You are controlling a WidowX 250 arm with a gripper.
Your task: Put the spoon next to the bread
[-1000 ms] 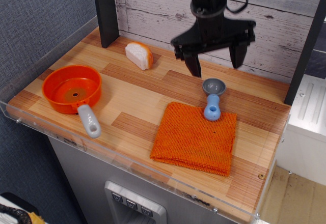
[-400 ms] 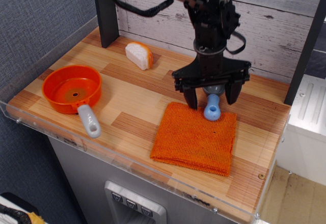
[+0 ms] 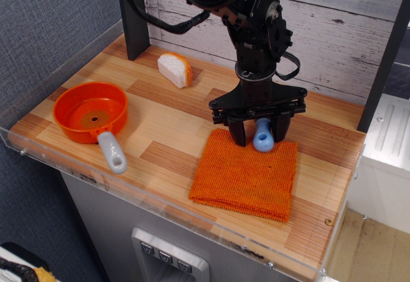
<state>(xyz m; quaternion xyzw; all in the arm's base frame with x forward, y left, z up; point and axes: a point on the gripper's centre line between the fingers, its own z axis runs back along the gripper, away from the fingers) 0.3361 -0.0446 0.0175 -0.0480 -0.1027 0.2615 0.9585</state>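
My gripper (image 3: 259, 132) is down at the far edge of the orange cloth (image 3: 246, 174), its two dark fingers spread apart with the spoon (image 3: 263, 136) between them; I cannot tell whether either finger touches it. Only the spoon's short, thick light-blue handle with its rounded end shows, resting on the cloth's edge, while the bowl is hidden under my wrist. My arm comes down from above, near vertical, with black cable looping around the upper joints. The bread (image 3: 175, 69), a rounded wedge with a white face and orange-tan crust, lies well apart to the left, near the back of the wooden surface (image 3: 166, 128). An orange pan (image 3: 91, 112) with a grey handle sits toward the front left corner. Behind the surface stands a wall of whitewashed planks (image 3: 346, 19), and a dark post (image 3: 132, 14) rises at the back left
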